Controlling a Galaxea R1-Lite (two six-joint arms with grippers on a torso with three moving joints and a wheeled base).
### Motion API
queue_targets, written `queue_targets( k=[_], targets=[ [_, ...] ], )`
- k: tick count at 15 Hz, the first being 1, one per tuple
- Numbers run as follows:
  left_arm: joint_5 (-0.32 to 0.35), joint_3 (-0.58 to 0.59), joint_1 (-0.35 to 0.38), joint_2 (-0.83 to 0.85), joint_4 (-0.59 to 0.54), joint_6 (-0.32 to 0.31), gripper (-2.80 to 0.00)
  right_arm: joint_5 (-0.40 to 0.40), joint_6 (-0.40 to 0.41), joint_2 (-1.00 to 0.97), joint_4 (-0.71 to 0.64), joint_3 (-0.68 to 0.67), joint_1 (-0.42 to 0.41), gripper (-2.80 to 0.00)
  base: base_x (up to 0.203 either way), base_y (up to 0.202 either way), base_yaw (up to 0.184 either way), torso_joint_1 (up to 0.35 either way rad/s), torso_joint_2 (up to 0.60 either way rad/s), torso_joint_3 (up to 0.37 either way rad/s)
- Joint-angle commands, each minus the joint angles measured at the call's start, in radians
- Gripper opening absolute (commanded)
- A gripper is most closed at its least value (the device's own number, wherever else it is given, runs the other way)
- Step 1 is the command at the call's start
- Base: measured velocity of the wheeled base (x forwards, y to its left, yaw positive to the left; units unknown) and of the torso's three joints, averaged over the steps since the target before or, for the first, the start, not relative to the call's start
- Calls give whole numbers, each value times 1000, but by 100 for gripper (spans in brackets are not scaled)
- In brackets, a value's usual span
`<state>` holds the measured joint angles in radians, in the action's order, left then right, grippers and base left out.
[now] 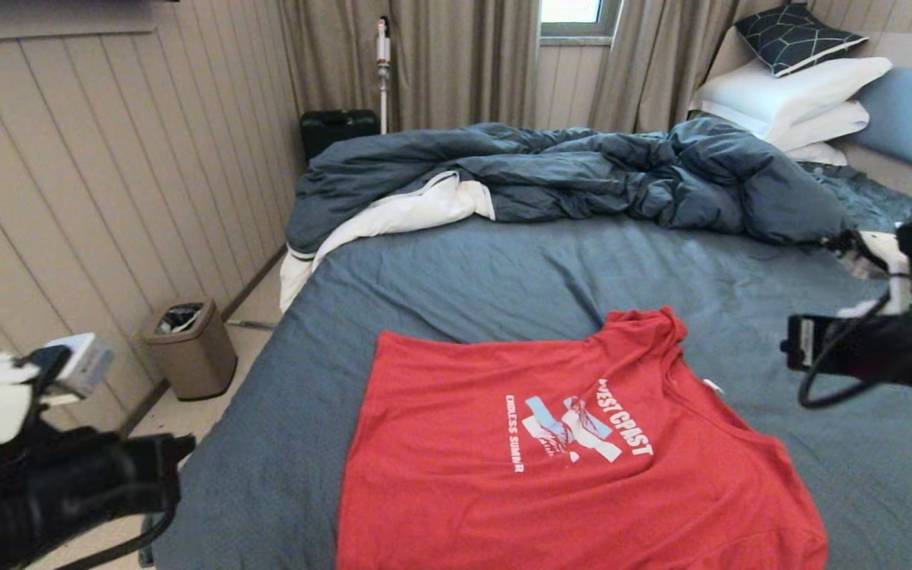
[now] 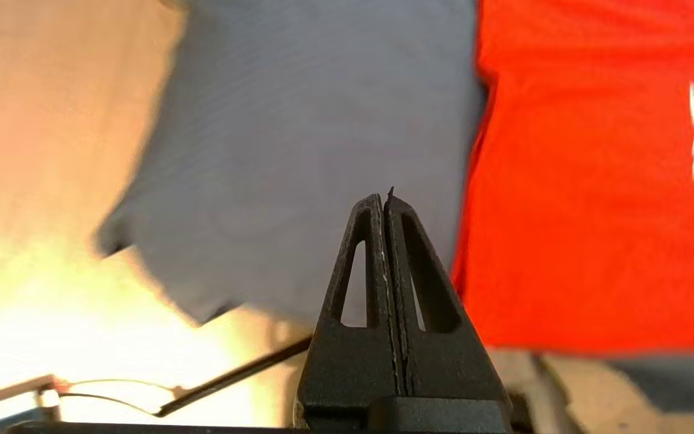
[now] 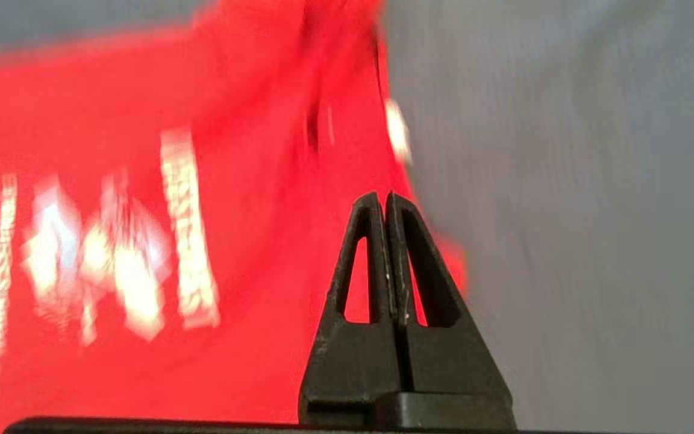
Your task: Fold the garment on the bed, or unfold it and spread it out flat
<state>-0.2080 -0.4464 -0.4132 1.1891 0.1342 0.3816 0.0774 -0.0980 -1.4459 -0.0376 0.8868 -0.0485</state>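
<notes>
Left gripper [image 2: 386, 202]: fingers pressed together on nothing; hangs above the sheet at the bed's 8 o'clock corner, just beside the shirt's hem edge
Right gripper [image 3: 386, 202]: fingers likewise pressed together and empty; hangs over the shirt's edge at about 3 o'clock, near the neck opening
Garment [image 1: 567, 451]: red T-shirt, print side up, lying on the near part of the bed from 6 o'clock toward centre; collar points to 3 o'clock
Fold state: lies spread out wide with a sleeve sticking out at the far side, so I judge no side folds are made
Left to do: likely nothing, if this flat shape counts as finished; the near side is cut off in the head view, so I cannot tell
Bed [image 1: 464, 277]: bare blue sheet runs all round the shirt, wide open toward 12 o'clock
Duvet [image 1: 583, 174]: rumpled heap across 11 to 2 o'clock, well apart from the shirt
Edges: the bed's side drops off at 9 o'clock, near the shirt; a bin [image 1: 191, 348] stands on the floor beyond
</notes>
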Motion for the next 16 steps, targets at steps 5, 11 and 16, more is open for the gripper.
queue_targets(
  k=[5,11,16],
  targets=[
    [-5,202,22,-665,-281,-37,-280,-3,7,695,-44,-484,-14,-280,0,0,0,0,0,0],
    [-47,285,136,-1060,-628,-10,-280,5,10,1127,-220,-734,-16,-280,0,0,0,0,0,0],
    [91,442,425,-1186,-592,-222,-280,-1,10,1364,-268,-878,6,-280,0,0,0,0,0,0]
  ],
)
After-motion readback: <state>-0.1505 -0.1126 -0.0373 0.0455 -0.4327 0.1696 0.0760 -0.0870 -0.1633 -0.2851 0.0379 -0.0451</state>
